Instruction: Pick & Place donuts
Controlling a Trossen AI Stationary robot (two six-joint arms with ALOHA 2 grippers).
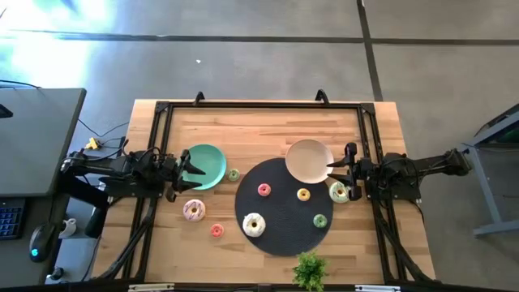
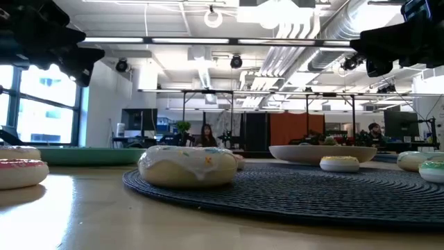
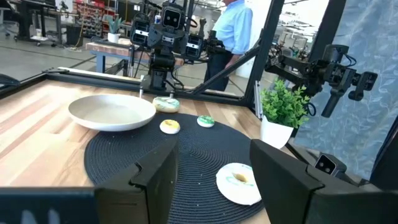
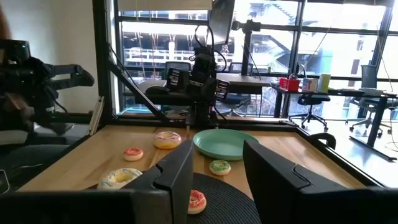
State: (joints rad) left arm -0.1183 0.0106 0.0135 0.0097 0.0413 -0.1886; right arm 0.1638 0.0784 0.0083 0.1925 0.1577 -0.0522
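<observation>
Several small toy donuts lie flat on the table. A white one [image 1: 254, 225], a pink one [image 1: 263, 190], a yellow one [image 1: 303, 194] and a green one [image 1: 319, 220] rest on a black round mat [image 1: 284, 239]. A pink-white one [image 1: 194, 210], a red one [image 1: 216, 230], a small green one [image 1: 233, 174] and a white-green one [image 1: 339, 192] sit on the bare wood. My left gripper [image 1: 190, 169] hovers open at the left rim of a teal plate [image 1: 209, 162]. My right gripper [image 1: 335, 172] hovers open at the right rim of a beige plate [image 1: 306, 160], just beyond the white-green donut.
A small green potted plant [image 1: 309, 270] stands at the table's near edge. A black metal frame [image 1: 259, 105] runs along the far and side edges. Bare wood [image 1: 243, 130] lies beyond the plates. People and other robot stations show in the room behind.
</observation>
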